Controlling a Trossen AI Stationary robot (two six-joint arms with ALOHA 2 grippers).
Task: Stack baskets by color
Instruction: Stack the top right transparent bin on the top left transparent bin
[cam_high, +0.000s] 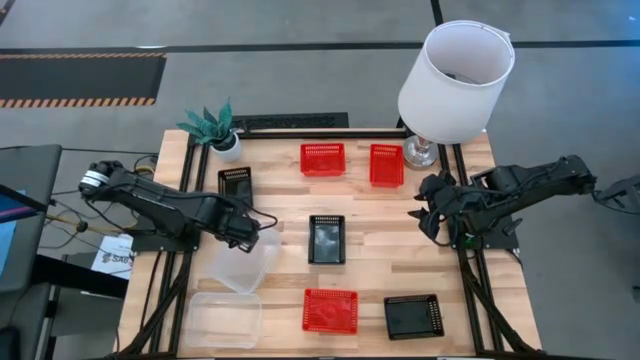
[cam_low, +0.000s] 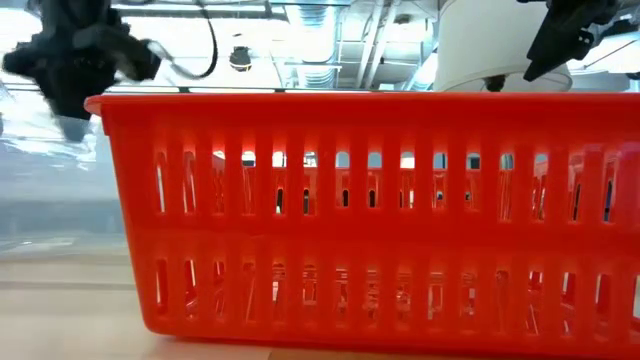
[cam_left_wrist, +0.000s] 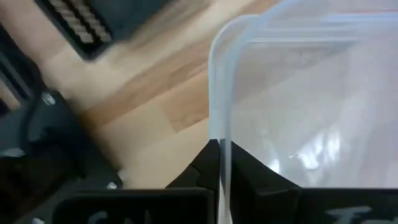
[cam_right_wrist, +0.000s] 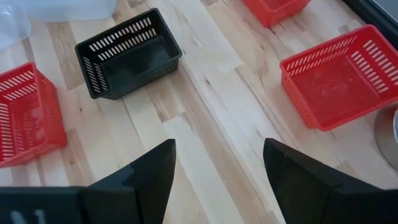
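From above, the left end effector is seen pinched on the rim of a clear basket, which is tipped up off the desk at the left-middle. A second clear basket lies flat just in front of it, at the near-left corner. Three red baskets are counted: two at the far side, one near the front. Three black ones are spread out: one far left, one in the centre, one front right. All appear empty. The right end effector is held over the desk's right edge near the lampshade.

At desk level, the front red basket's slotted wall fills the frame; bits of the room beyond show through the slots.

From the left wrist, the fingers are closed tight on the thin clear rim. The wall is judged light, thin, slick and somewhat flexible, so an edge pinch could let it swing or slip; a hold mid-rim is judged safest.

From the right wrist, the fingers stand wide apart, gripping nothing, above bare wood between a black basket and a red one.
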